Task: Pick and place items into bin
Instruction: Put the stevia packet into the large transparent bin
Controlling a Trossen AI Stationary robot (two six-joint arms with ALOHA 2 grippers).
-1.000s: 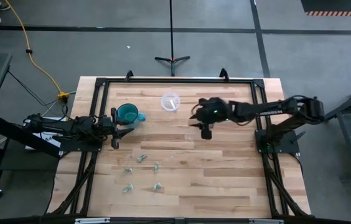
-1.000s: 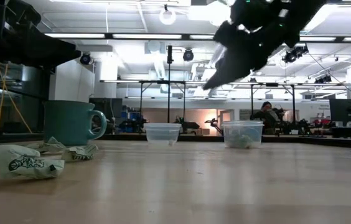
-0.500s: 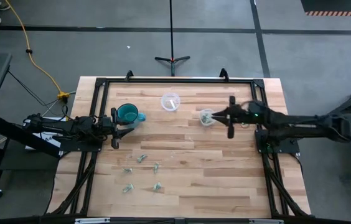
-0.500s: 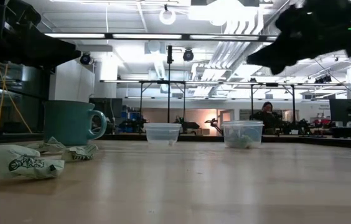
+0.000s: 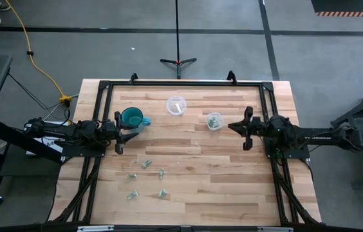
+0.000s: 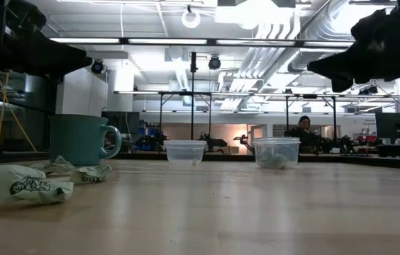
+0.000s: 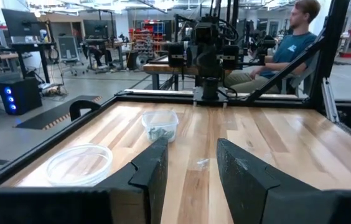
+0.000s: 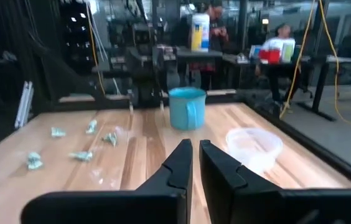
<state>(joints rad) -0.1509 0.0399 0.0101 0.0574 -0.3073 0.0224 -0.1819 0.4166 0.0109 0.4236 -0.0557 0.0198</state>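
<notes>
Right gripper [image 5: 244, 127]: hovering beside the bin [image 5: 214, 121], fingers nearly together, holding nothing.
Left gripper [image 5: 120, 133]: waiting by the mug [image 5: 131, 118], fingers apart.
Items [image 5: 147, 164]: lying on the table [image 5: 233, 187].

Loose items [image 5: 148, 179] lie in front of the mug [image 5: 130, 118], two tubs [image 5: 195, 112] rightward.

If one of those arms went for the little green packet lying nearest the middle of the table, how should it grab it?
Probably from straight above. The packet is a small, crumpled piece lying flat on the wooden table, so there is no handle or tall side to catch. The jaws would best straddle its narrow middle and pinch. Its neighbour lies apart, leaving room to come down.
</notes>
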